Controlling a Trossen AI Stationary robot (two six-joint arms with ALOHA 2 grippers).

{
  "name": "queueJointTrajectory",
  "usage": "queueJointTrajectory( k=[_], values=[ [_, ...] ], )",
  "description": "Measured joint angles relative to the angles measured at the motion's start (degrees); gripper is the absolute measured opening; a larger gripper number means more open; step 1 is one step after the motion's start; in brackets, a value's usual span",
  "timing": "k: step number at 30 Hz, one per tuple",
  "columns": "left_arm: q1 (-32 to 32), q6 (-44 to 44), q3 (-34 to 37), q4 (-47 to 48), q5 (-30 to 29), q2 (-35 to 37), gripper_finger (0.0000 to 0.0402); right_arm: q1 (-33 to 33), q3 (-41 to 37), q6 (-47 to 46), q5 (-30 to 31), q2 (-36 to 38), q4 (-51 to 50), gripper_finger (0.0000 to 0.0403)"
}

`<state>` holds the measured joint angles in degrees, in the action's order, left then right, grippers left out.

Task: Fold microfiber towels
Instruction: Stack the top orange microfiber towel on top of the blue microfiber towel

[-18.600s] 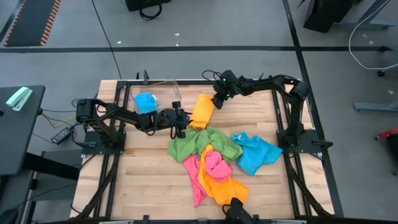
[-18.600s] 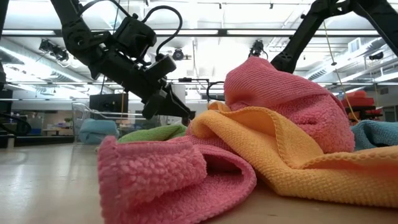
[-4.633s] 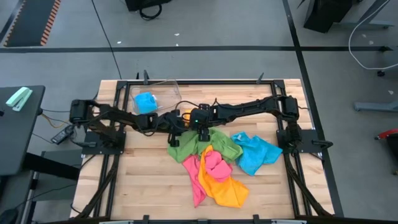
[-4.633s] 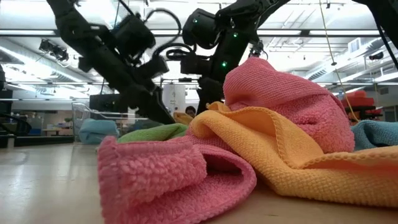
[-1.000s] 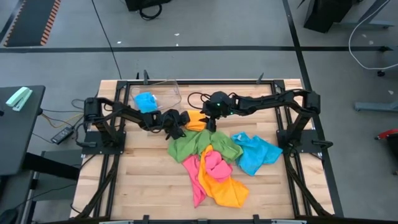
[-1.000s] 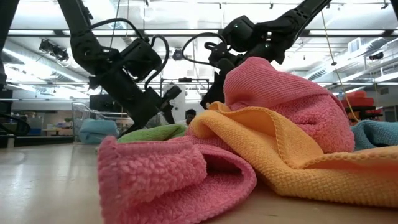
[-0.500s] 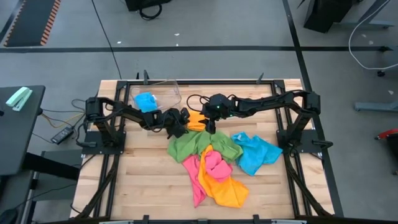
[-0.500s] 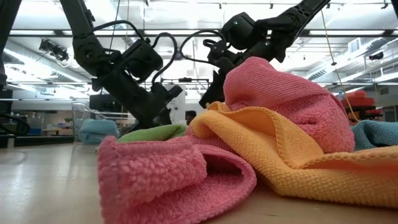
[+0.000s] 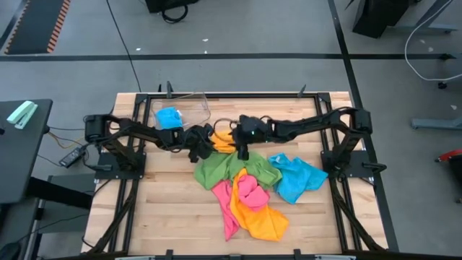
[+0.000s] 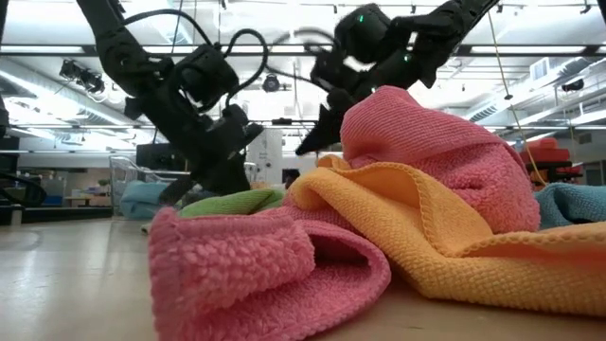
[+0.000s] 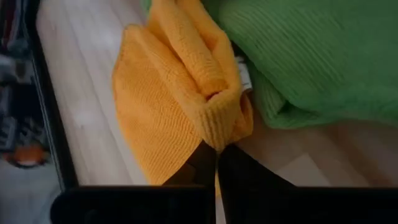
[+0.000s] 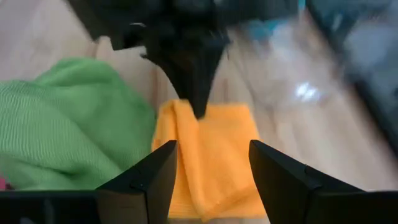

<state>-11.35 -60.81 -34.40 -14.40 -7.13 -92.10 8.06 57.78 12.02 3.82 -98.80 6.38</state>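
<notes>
Left wrist view, left end effector pinched on folded orange towel, right end effector spread above it, holding nothing

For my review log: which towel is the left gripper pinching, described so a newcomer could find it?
Start at the clear plastic bin at the table's far edge. Just beside it, between both grippers, lies the folded orange towel, pinched by the left gripper. Unlike the crumpled orange one in the pile, it lies apart, bordering the green towel.
</notes>
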Motion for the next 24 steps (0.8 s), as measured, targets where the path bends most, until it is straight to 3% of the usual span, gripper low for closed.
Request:
queueJointTrajectory(
  k=[3, 8, 19, 24],
  values=[
    [0.0, 3.2, -0.1, -0.1, -0.1, 0.1, 0.001, -3.7, -0.8, 5.5, 5.6, -0.5, 6.9, 0.0209],
    [0.3, 8.5, -1.2, 1.1, -0.2, 0.2, 0.001, -4.8, -1.2, 7.9, 6.4, -2.3, 9.2, 0.0216],
    [0.3, 19.3, -7.3, 8.9, -0.3, 1.5, 0.001, -4.4, 2.1, 7.7, 10.8, -10.1, 11.1, 0.0298],
    [0.3, 23.9, -8.1, 10.5, -0.2, 1.8, 0.001, -4.4, 2.9, 8.8, 12.7, -11.7, 12.0, 0.0315]
  ],
)
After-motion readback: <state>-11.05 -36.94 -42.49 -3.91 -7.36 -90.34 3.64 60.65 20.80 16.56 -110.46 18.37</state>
